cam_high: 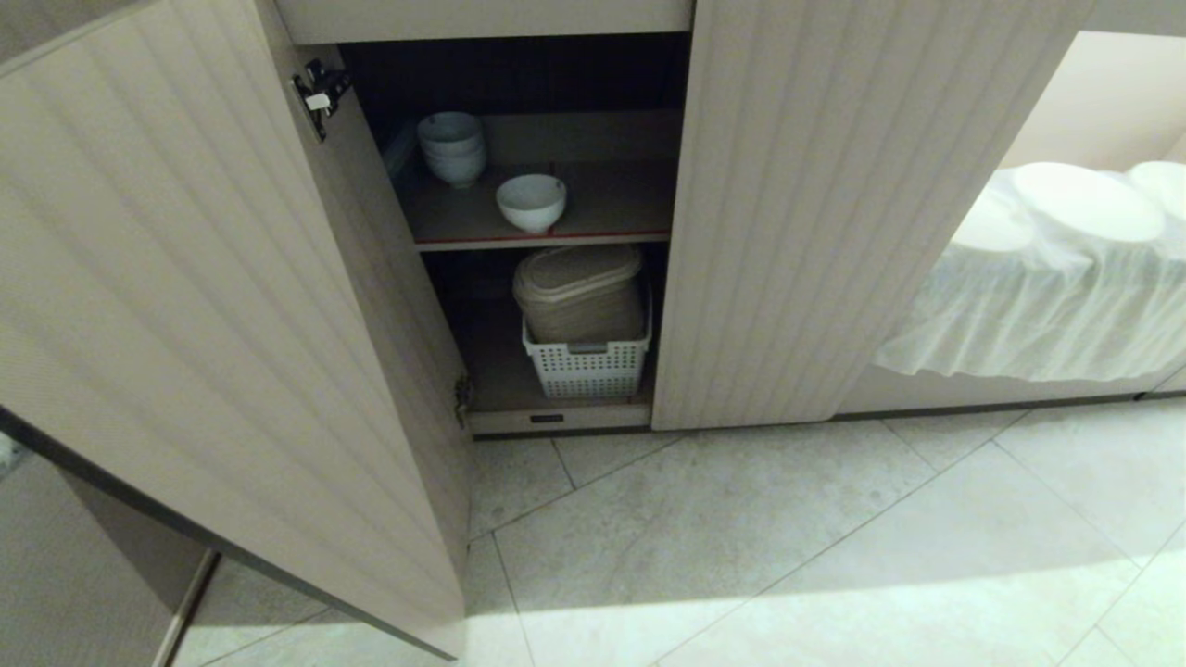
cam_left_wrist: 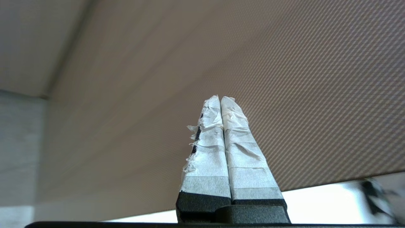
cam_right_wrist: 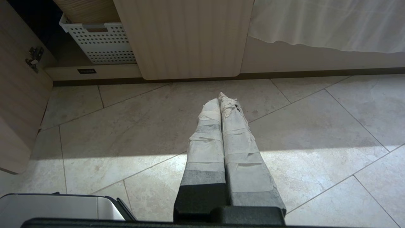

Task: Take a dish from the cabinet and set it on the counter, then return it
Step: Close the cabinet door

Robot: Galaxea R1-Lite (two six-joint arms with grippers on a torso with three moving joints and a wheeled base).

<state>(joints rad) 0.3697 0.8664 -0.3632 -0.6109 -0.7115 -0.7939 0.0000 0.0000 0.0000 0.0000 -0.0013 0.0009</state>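
Dish (cam_high: pixel 531 201), a small plain white bowl, sits upright on the upper shelf (cam_high: pixel 602 208) of the open cabinet (cam_high: pixel 797 213), just in front of and apart from a stack of bluish-white bowls (cam_high: pixel 451 146) at the shelf's back left. A strip of red tape (cam_high: pixel 542 237) edges the shelf's front. On the cabinet floor below, a perforated white basket (cam_high: pixel 586 366) holds a ribbed beige lidded container (cam_high: pixel 580 292). The left door (cam_high: pixel 204 306) stands swung wide, a metal hinge (cam_high: pixel 320 93) showing at its top inner edge; the right door is closed. A small dark label (cam_high: pixel 546 419) on the plinth under the opening cannot be read. To the right, a white cloth (cam_high: pixel 1047 306) drapes over a low ledge. The left pincer (cam_left_wrist: pixel 221 98), fingers wrapped in white tape and pressed together, holds nothing and points at a finely textured beige panel (cam_left_wrist: pixel 284 79) close ahead. The right pincer (cam_right_wrist: pixel 220 97), likewise taped, pressed together and empty, hangs over the pale tiled floor (cam_right_wrist: pixel 316 133) in front of the closed door, near a grey part of the robot's base (cam_right_wrist: pixel 60 207).
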